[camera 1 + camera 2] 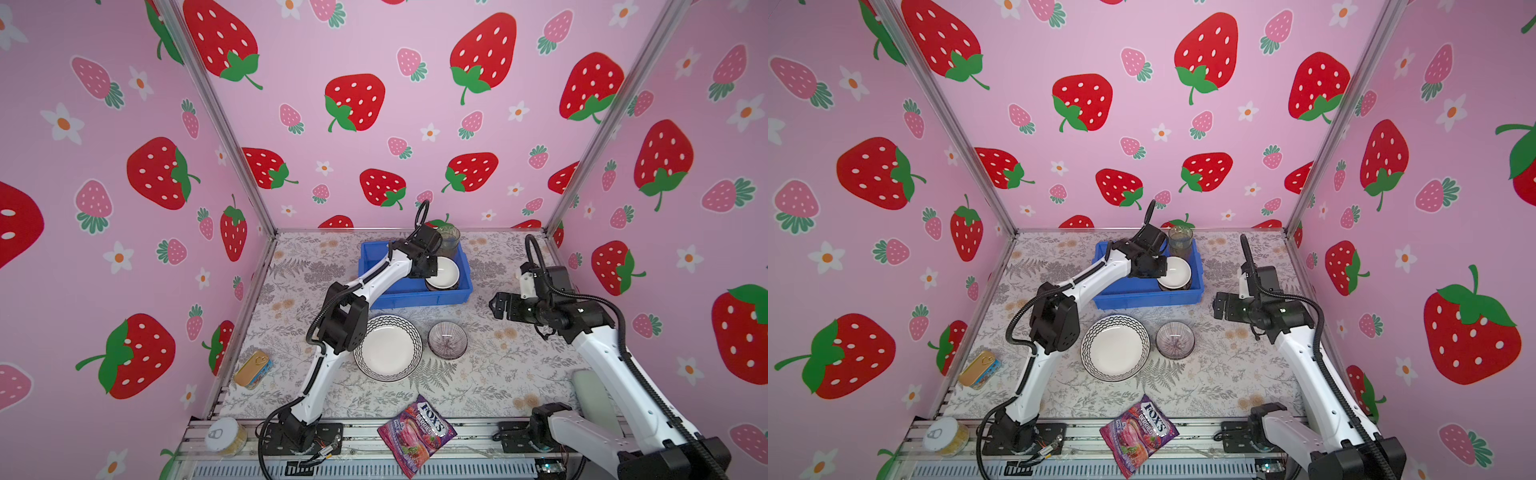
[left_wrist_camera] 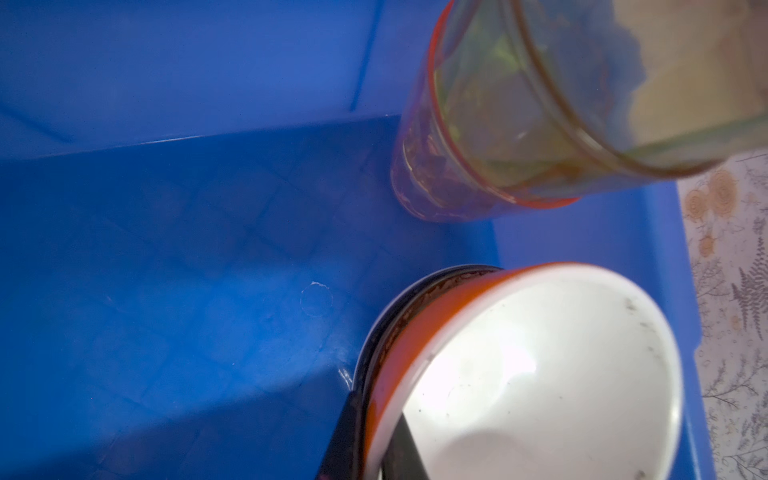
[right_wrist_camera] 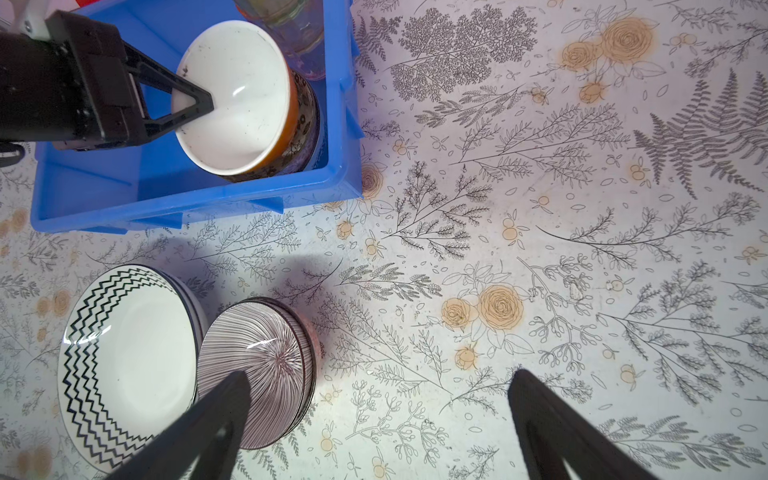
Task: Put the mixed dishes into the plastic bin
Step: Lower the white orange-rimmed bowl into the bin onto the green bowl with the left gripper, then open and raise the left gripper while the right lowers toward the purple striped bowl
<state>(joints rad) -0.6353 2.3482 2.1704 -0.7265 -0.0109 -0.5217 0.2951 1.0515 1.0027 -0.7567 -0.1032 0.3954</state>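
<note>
Pinching the rim of the white bowl [image 3: 245, 91] with the left gripper [image 3: 199, 109], jaws narrow, down inside the blue bin [image 3: 124, 208], stacked glasses [image 2: 519, 116] just past the fingertips. As for the right gripper [image 3: 382, 376]: wide open, empty, striped bowl [image 3: 266, 361] by one fingertip, zigzag plate [image 3: 124, 357] beside that.

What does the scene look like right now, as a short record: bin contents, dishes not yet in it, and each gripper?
Bin: shallow bright blue plastic bin
In bin: stack of tinted clear glasses; white-lined orange bowl nested on a dark patterned bowl
Not binned: zigzag-rimmed white plate and dark-striped round bowl, side by side on the floral-print table
Left gripper: fingers astride the orange bowl's rim; grip unclear
Right gripper: open, empty, above the table
</note>
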